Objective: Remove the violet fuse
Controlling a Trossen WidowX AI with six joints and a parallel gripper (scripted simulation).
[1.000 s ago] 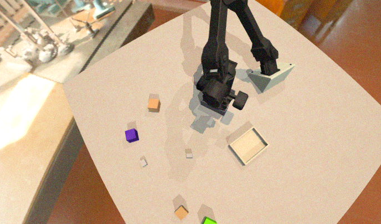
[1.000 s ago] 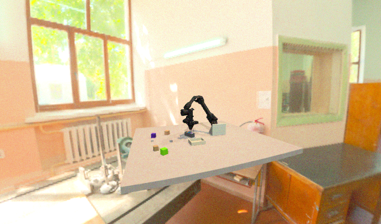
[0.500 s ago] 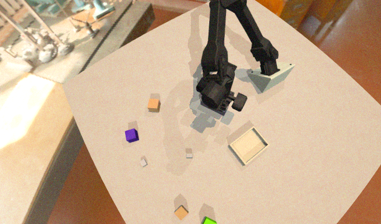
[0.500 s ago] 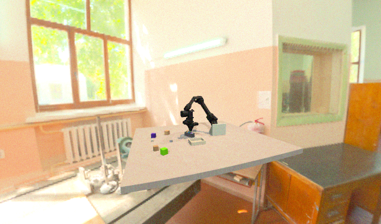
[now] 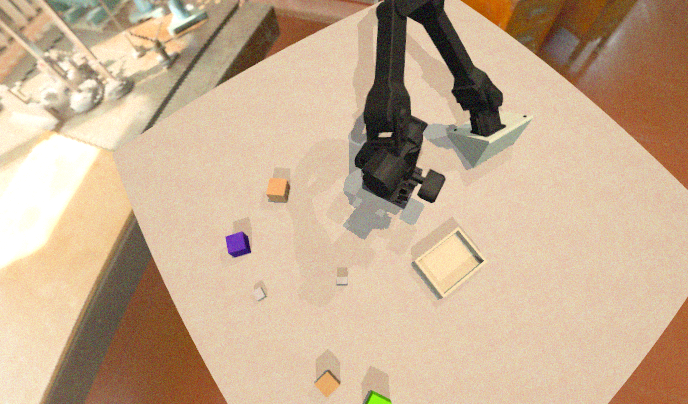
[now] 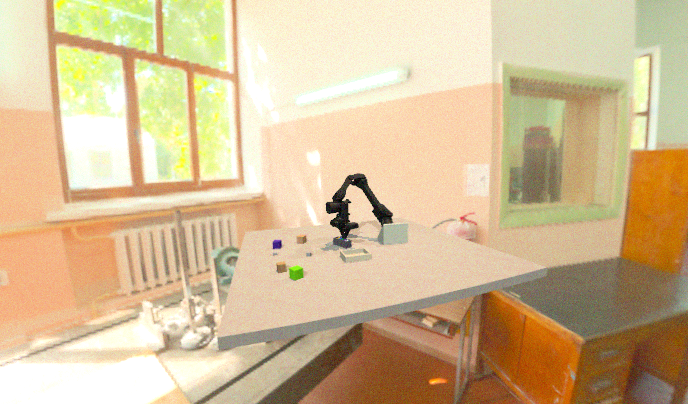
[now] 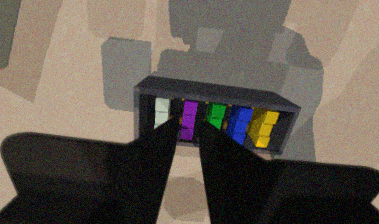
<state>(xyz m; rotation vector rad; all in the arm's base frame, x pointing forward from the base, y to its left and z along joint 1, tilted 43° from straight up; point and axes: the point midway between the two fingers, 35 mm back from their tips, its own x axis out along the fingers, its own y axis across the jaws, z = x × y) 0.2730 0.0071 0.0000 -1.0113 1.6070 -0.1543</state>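
Overhead, distant room-side, close wrist views.
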